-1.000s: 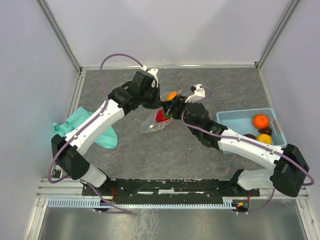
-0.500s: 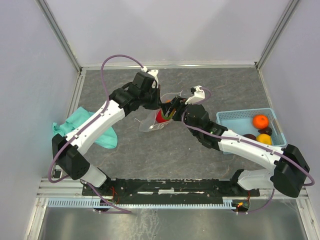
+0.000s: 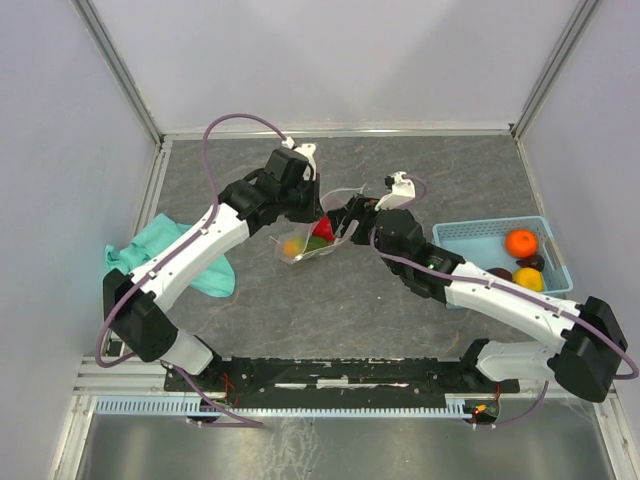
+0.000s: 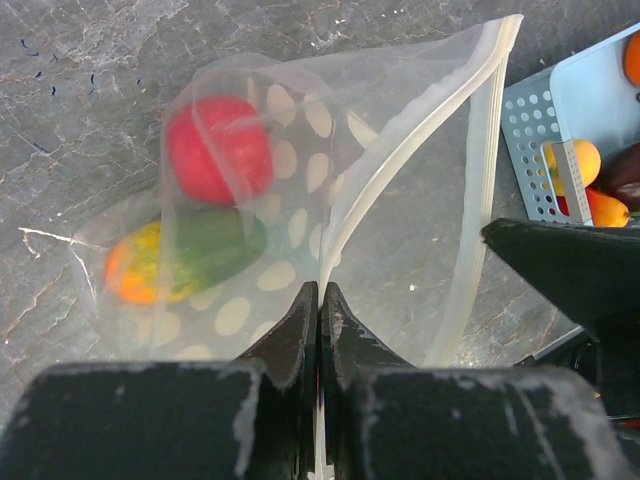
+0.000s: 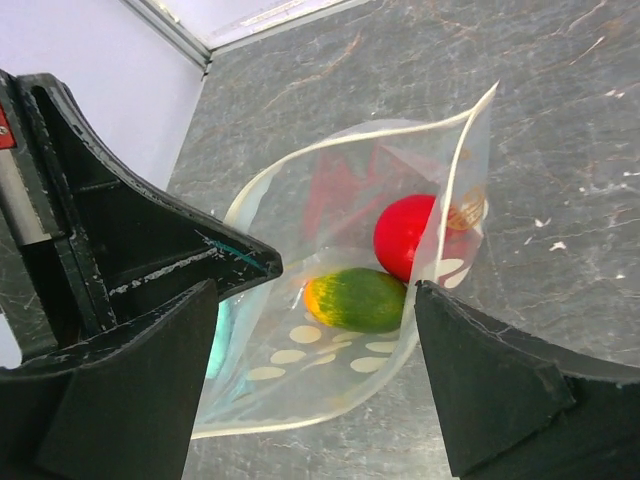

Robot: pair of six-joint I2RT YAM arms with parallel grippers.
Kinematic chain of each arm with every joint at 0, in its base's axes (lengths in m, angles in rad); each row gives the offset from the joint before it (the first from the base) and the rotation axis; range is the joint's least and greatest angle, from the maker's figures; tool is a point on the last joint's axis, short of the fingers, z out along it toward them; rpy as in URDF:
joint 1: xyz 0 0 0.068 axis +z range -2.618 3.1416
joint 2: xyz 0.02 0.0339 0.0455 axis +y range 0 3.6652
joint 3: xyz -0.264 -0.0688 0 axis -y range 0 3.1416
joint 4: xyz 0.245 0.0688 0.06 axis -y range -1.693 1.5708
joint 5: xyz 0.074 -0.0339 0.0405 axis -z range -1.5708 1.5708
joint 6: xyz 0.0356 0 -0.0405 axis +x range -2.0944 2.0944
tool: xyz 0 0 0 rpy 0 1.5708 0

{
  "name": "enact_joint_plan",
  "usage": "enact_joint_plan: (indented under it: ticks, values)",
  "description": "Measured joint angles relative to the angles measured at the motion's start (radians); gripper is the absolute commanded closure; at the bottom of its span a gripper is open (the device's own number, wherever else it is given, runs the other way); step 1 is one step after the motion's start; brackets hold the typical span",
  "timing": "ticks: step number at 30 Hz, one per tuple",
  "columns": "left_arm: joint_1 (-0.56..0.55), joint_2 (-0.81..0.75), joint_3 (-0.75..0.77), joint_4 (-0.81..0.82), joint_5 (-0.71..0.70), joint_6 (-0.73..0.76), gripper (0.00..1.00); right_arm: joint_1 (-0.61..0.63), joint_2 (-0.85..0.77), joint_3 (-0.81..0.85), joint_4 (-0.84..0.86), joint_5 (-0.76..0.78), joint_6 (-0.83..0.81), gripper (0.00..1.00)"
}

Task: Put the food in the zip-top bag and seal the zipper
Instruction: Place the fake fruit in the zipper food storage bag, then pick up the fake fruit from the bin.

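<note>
1. Zip-top bag [image 4: 400,220] – it hangs over the grey table [image 3: 330,300] between my two wrists, with its mouth gaping. The zipper [image 4: 488,130] is unsealed and its two lips stand well apart.
2. Bag contents – a red fruit [image 4: 218,150] and, just beside it, a green piece with an orange-yellow end [image 4: 185,258]. Both sit at the closed end of the bag.
3. Blue basket [image 3: 455,235] – it stands on the right side of the table. It holds an orange fruit [image 3: 521,242], a yellow-orange piece [image 3: 528,278] and a dark purple piece [image 3: 535,262].
4. Teal cloth [image 3: 150,250] – it lies crumpled at the left edge of the table, partly under my left arm.
5. Hard to make out:
   - In the top view my wrists cover much of the bag, and its contents read only as red, green and orange blurs.
   - A small yellowish patch next to the red fruit in the right wrist view cannot be identified.
   - The left wrist view cuts off the basket at the frame edge.
6. Left gripper [image 4: 319,300] – the fingers are pressed together and pinch one lip of the bag at the zipper.
7. Right gripper [image 5: 318,300] – the jaws are spread wide at the bag's mouth and hold nothing. I cannot tell whether either finger touches the plastic.
</note>
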Motion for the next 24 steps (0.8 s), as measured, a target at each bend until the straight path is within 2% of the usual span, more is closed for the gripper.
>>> enact_joint_plan:
  ticks: [3, 12, 17, 24]
  values:
    - [0.0, -0.008, -0.01, 0.002, 0.0, 0.0, 0.97, 0.0, -0.019, 0.032, -0.071, 0.013, -0.045, 0.12]
    - [0.0, -0.035, -0.019, 0.007, 0.0, 0.001, 0.97, -0.031, -0.046, 0.27, -0.357, -0.001, -0.201, 0.11]
    - [0.0, -0.049, -0.019, 0.006, -0.004, 0.016, 0.97, -0.107, -0.065, 0.335, -0.555, -0.041, -0.235, 0.1]
    - [0.0, -0.062, -0.019, 0.004, -0.009, 0.046, 0.97, -0.271, -0.109, 0.34, -0.835, -0.095, -0.226, 0.1]
